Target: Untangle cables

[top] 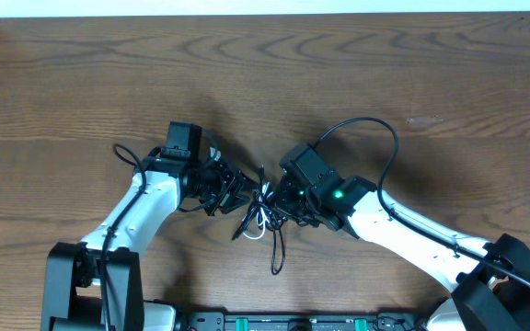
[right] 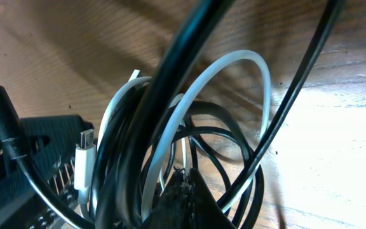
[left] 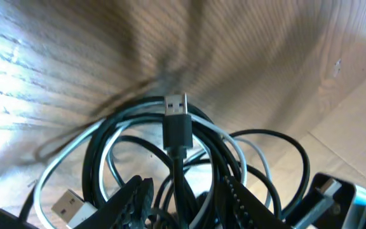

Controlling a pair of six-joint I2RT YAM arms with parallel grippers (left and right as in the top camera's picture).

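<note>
Wooden table point(top: 385, 74): left arm point(top: 141, 207) and right arm point(top: 412, 230) lean inward onto cables point(top: 263, 221)

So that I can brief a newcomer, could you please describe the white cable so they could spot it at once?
On the wooden table, look between the left arm and the right arm, where a tangle of cables lies. Looping through it is the white cable, the only pale cord among black ones.

Overhead, the cables point(top: 263, 216) form a knot too small to sort. Close up, a blurred black cord point(right: 170, 83) passes left of the right tool point(right: 184, 194), which the picture's bottom edge cuts off.
</note>
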